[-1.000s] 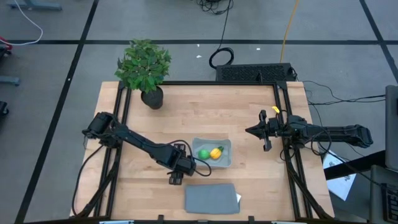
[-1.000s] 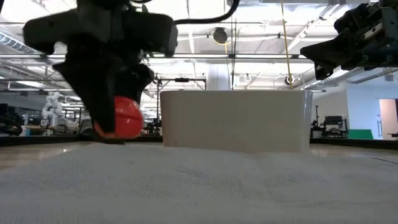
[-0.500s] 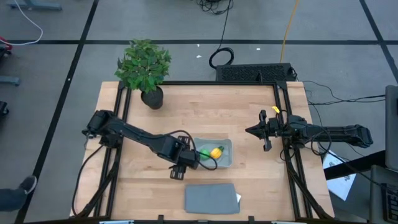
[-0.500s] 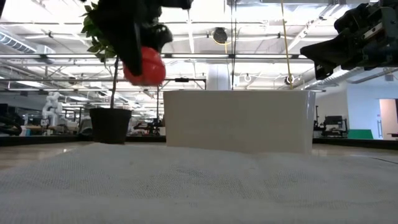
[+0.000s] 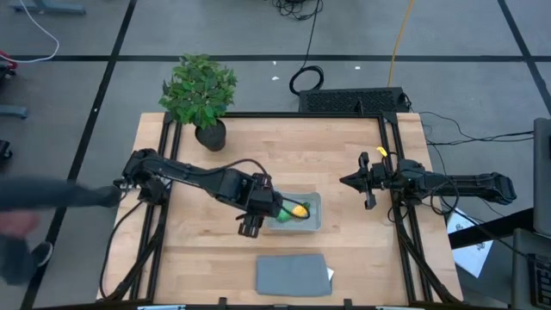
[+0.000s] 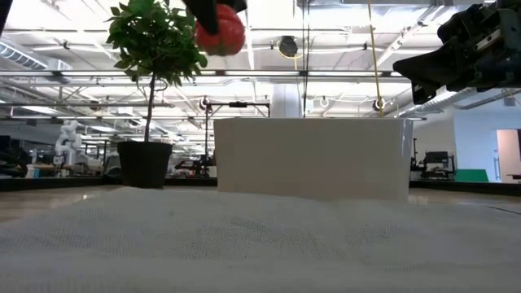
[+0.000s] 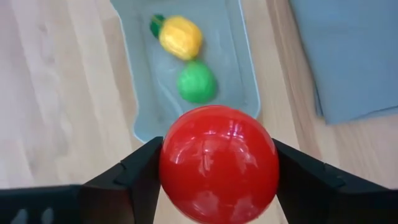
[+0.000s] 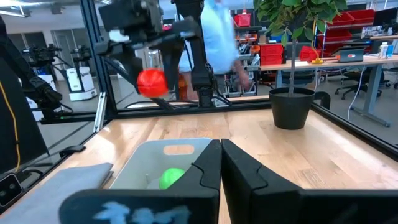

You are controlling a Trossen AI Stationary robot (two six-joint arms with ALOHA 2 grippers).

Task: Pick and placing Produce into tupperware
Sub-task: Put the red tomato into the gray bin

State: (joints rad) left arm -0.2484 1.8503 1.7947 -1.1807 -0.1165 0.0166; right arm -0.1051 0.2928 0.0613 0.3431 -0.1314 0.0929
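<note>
My left gripper (image 5: pixel 263 209) hangs over the tupperware's (image 5: pixel 307 217) left end, shut on the red ball (image 7: pixel 217 163), which rides high in the low view (image 6: pixel 220 18). The opaque bluish tupperware (image 7: pixel 249 74) sits flat on the wooden table. Inside it lie the green ball (image 7: pixel 196 82) and the yellow piece with a green tip (image 7: pixel 180 36). The arm hides the red ball in the high view. My right gripper (image 5: pixel 349 182) waits, shut, right of the tupperware, raised above the table (image 8: pixel 221 163). My left gripper pinches the red ball at its widest part (image 7: pixel 166 165), one finger (image 7: pixel 134 174) on each side. The fingers slant down from the table's left toward the tupperware. The ball is lifted clear of the table.
A flat grey cloth (image 5: pixel 293 274) lies near the table's near edge, in front of the tupperware. A leafy potted plant (image 5: pixel 202 95) stands at the far left corner. A blurred person (image 5: pixel 34 202) passes left of the table. Bare wood lies between the tupperware and the plant.
My left gripper has risen from table height with the red ball and carried it right and toward the far edge, up to the tupperware's left end. The ball has gone from just above the table to well above the tupperware's rim. A person has come in on the left.
</note>
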